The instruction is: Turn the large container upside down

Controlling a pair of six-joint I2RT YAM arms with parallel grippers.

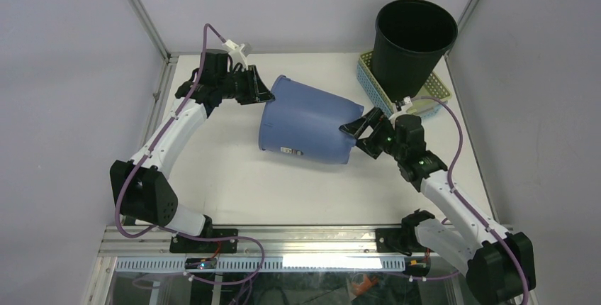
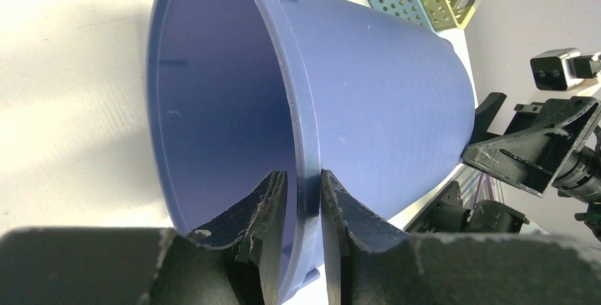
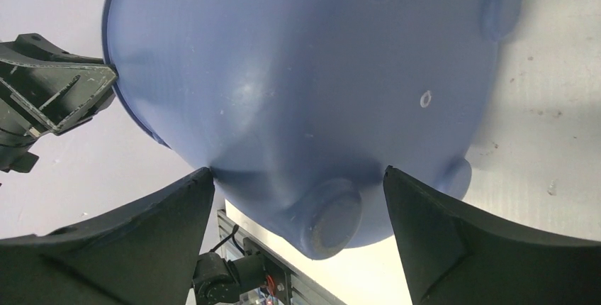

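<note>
The large blue container [image 1: 308, 124] lies on its side on the table, mouth facing left and base facing right. My left gripper [image 1: 268, 96] is shut on its rim, one finger inside and one outside, as the left wrist view shows [image 2: 303, 198] on the blue wall [image 2: 383, 85]. My right gripper [image 1: 358, 131] is open at the container's base. In the right wrist view its fingers [image 3: 298, 170] spread wide across the footed underside [image 3: 305, 71], close against it without clamping it.
A tall black pot [image 1: 413, 39] stands upright at the back right, resting in a yellow-green perforated basket [image 1: 434, 99] stacked in a teal one. The frame posts and grey walls enclose the table.
</note>
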